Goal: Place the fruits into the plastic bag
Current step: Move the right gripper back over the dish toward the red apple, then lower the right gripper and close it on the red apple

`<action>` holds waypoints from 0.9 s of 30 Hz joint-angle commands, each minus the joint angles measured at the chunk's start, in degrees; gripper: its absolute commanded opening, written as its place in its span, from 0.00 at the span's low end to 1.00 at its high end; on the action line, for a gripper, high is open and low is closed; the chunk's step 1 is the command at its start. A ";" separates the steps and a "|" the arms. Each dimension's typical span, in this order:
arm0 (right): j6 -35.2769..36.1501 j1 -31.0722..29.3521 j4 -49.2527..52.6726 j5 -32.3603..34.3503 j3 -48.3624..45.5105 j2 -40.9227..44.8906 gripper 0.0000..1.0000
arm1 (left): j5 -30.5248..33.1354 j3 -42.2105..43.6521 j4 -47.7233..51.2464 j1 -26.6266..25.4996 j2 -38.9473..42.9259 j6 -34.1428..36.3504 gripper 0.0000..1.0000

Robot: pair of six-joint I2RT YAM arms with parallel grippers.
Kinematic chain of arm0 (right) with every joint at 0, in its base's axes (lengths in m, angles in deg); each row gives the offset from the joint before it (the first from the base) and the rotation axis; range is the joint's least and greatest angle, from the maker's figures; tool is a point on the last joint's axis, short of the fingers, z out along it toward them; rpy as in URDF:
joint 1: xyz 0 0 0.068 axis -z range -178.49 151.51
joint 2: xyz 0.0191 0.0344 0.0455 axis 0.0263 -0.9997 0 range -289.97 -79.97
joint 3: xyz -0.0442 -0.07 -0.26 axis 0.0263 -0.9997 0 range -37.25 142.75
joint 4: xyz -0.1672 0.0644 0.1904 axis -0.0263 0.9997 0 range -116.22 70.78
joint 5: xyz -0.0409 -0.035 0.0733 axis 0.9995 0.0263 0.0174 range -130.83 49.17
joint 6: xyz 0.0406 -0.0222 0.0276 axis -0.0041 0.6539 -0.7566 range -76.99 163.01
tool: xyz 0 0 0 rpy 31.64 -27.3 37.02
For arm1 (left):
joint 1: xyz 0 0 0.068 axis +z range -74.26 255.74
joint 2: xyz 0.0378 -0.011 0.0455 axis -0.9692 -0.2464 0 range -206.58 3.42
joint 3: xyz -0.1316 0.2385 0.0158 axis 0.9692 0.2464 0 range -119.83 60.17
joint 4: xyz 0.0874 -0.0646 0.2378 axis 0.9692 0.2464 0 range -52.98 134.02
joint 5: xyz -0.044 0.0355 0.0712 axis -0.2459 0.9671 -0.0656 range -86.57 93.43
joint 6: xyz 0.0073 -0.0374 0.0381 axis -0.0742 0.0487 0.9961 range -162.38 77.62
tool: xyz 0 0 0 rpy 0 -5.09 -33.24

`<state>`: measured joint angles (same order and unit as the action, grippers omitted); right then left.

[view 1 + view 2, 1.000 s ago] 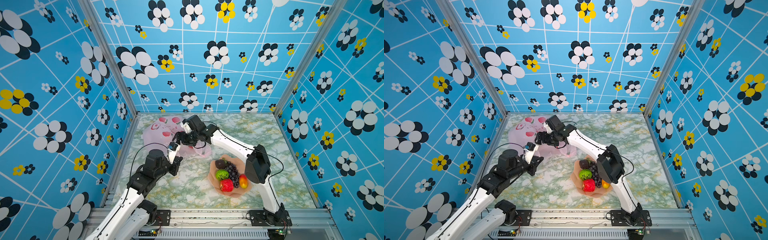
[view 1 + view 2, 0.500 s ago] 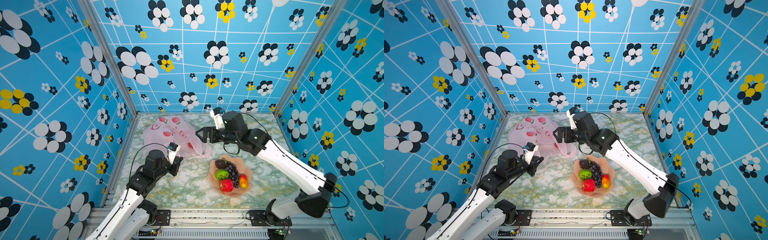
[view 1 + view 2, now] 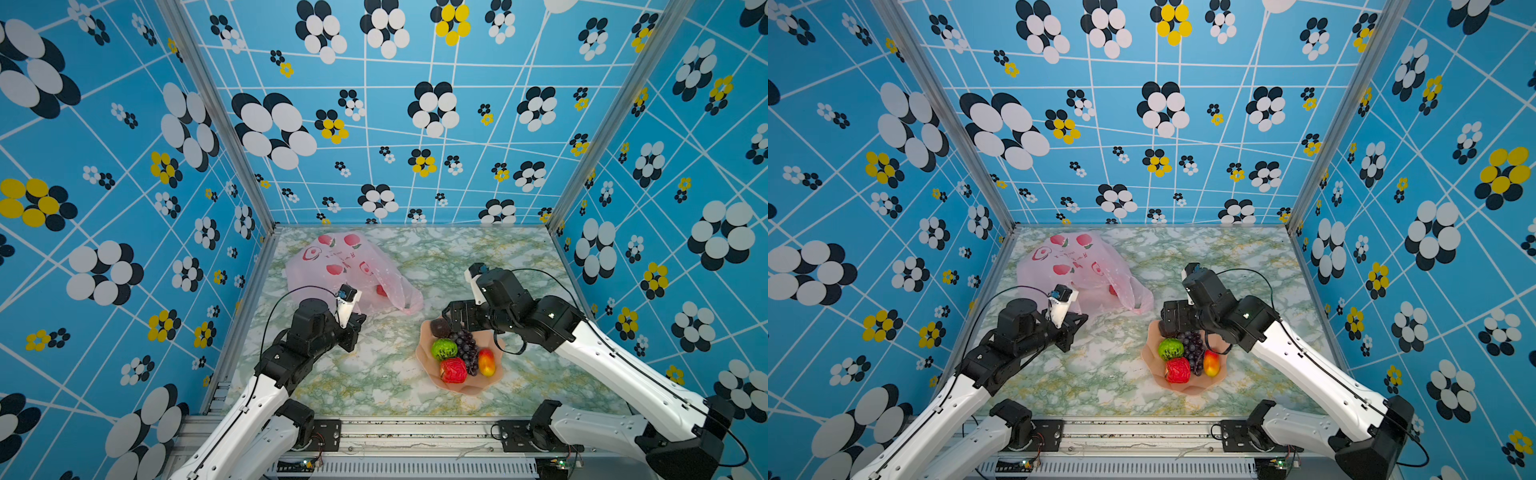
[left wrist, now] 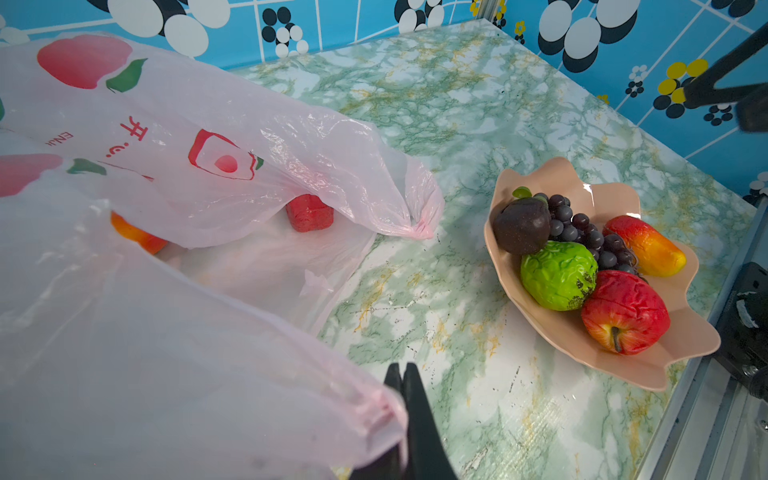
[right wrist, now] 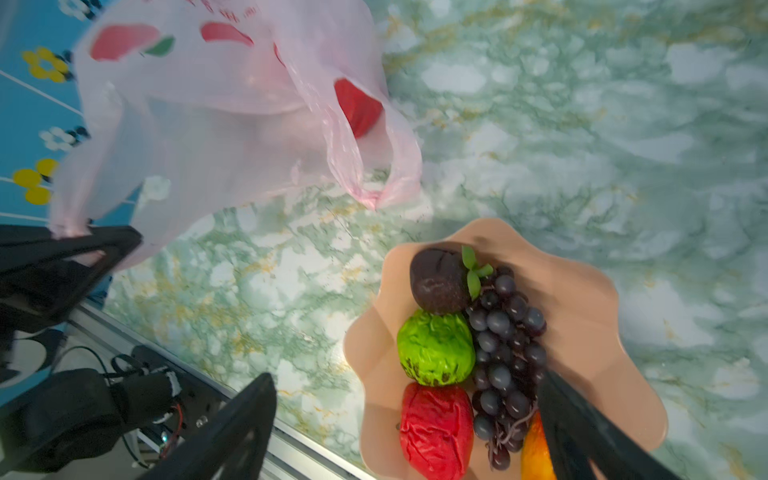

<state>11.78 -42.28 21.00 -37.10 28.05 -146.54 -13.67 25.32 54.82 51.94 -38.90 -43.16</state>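
The pale pink plastic bag [image 3: 345, 266] [image 3: 1077, 266] lies at the back left of the table. My left gripper [image 4: 401, 368] [image 3: 358, 321] is shut on its near handle edge and holds the mouth up. Inside the bag lie a red strawberry [image 4: 309, 212] [image 5: 358, 106] and an orange mango [image 4: 137, 237]. The peach bowl [image 3: 492, 376] [image 5: 582, 291] holds a dark brown piece [image 5: 438, 280], a green fruit [image 5: 435, 349], purple grapes [image 5: 505, 345], a red apple [image 5: 436, 428] and a mango [image 4: 644, 245]. My right gripper [image 5: 405, 376] [image 3: 451, 313] hovers open over the bowl's far edge, holding nothing.
The bag's other loop handle [image 5: 374, 166] lies loose on the marble table [image 3: 386, 374] between bag and bowl. A metal rail [image 3: 415, 428] runs along the table's front edge. Blue flowered walls close in the left, back and right sides.
My right gripper has swung from the bag's mouth to the right and now hangs open over the bowl. The left arm has kept its hold and its place.
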 commanded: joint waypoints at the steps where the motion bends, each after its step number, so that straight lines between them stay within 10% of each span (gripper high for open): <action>1: -1.83 -0.22 3.98 -3.25 -3.03 -3.22 0.98 | -0.06 0.66 0.34 -0.47 0.05 0.78 0.00; 27: -11.15 -7.18 0.60 -5.54 -12.16 -9.09 0.84 | -0.13 0.67 0.56 -0.55 0.73 1.00 0.00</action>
<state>2.01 -49.06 22.35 -41.73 17.27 -155.96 -13.67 25.32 55.01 51.68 -38.73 -43.16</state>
